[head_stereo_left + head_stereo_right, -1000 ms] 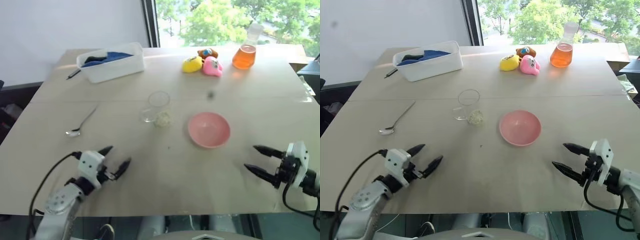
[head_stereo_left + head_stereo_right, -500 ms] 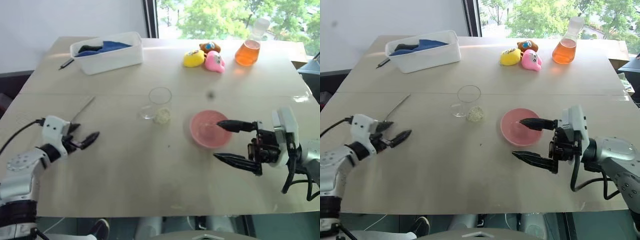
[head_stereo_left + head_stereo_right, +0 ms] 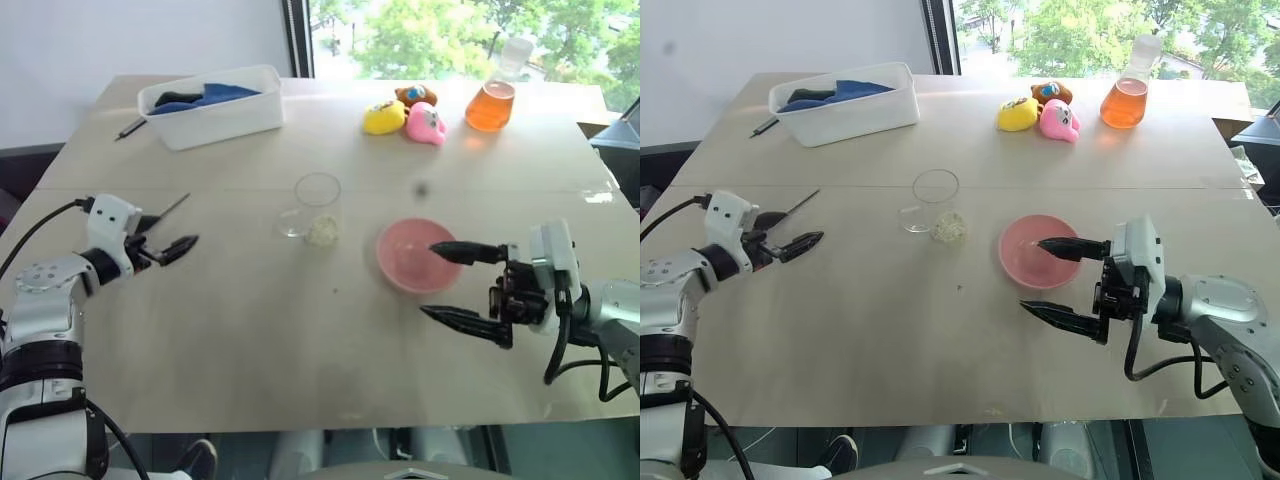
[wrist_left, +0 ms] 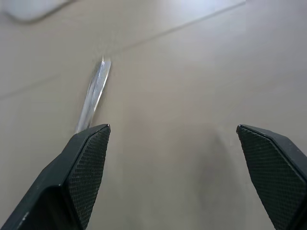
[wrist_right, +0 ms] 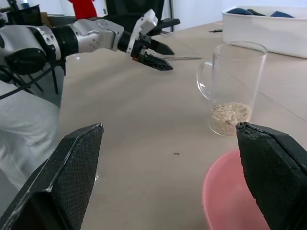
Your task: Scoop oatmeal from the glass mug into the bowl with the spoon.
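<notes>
Now the left gripper [image 3: 172,243], jaws wide and empty, has risen over the spoon [image 3: 172,207], readying a pickup. At the table's centre stands the glass mug [image 3: 317,202] with oatmeal [image 3: 322,230]; the right gripper [image 3: 458,284], agape and empty, has swung in at the bowl's [image 3: 410,262] four o'clock.

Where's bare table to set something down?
Free: the near strip between left gripper and right gripper, in front of the glass mug; also between white tub and toys. Crowded: around mug and pink bowl.
</notes>
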Controlling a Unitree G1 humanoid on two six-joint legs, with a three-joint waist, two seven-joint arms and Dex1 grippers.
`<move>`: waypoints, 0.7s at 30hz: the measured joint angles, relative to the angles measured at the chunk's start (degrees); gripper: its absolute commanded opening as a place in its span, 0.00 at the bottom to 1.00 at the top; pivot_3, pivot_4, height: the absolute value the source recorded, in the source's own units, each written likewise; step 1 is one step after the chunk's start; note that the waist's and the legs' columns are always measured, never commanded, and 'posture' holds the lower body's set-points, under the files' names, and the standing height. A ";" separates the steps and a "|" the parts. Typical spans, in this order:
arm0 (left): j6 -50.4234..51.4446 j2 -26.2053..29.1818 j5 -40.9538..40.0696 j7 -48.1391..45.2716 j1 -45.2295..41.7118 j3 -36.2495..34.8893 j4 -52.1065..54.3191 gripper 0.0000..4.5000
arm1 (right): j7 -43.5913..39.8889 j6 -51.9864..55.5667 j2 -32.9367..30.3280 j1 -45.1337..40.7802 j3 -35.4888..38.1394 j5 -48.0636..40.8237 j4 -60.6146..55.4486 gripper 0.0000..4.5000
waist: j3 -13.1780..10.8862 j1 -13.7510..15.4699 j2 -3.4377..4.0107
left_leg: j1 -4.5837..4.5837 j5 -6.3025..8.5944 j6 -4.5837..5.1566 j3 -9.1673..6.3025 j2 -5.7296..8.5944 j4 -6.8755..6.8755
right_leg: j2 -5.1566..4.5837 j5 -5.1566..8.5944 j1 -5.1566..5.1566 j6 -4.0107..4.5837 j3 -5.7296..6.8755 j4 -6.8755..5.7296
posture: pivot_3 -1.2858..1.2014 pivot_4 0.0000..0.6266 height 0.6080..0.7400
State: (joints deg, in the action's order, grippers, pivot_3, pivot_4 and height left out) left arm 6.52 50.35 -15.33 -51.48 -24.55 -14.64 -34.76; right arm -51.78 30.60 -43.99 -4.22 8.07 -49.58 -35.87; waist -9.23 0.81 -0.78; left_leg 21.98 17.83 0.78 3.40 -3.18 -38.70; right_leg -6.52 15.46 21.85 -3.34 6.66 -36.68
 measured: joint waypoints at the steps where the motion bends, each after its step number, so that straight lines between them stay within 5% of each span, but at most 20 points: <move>1: -0.41 0.30 0.85 0.17 -1.89 0.29 -2.24 0.98 | 0.06 -0.11 0.37 0.12 -0.01 0.15 0.09 1.00 | -0.02 0.01 -0.02 | 0.01 0.00 0.00 0.00 0.00 -0.04 | 0.00 0.00 0.03 0.00 -0.01 -0.01 | 0.52 0.24 1.00; 12: -4.08 6.87 11.03 -3.30 -16.61 6.83 -28.70 0.98 | 1.19 -0.79 1.52 -0.37 0.24 0.61 0.46 1.00 | -0.08 -0.06 -0.16 | 0.01 0.00 0.01 0.08 0.01 -0.24 | 0.00 0.01 0.07 -0.01 -0.09 -0.14 | 0.52 0.24 1.00; 18: -4.34 6.22 12.77 -3.83 -20.53 8.06 -34.76 0.98 | 2.41 -0.78 2.63 -1.94 0.20 0.60 0.98 1.00 | -0.04 -0.01 -0.11 | -0.02 0.00 0.01 0.08 0.00 -0.40 | -0.01 0.01 0.06 -0.01 -0.12 -0.30 | 0.52 0.24 1.00; 21: -4.03 5.38 12.96 -3.09 -21.54 8.06 -36.45 0.80 | 2.90 -0.74 2.80 -2.51 0.19 0.60 1.01 1.00 | 0.02 0.00 0.00 | -0.13 0.00 0.01 0.10 0.00 -0.50 | -0.03 0.01 0.03 -0.01 -0.18 -0.49 | 0.52 0.24 1.00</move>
State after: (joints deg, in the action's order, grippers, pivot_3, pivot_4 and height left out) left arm 2.49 55.73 -2.37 -54.57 -46.09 -6.58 -71.20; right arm -48.87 29.85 -41.18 -6.73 8.26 -48.98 -34.86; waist -9.21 0.82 -0.78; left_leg 21.85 17.83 0.80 3.50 -3.18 -39.20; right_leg -6.55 15.47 21.87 -3.35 6.48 -37.18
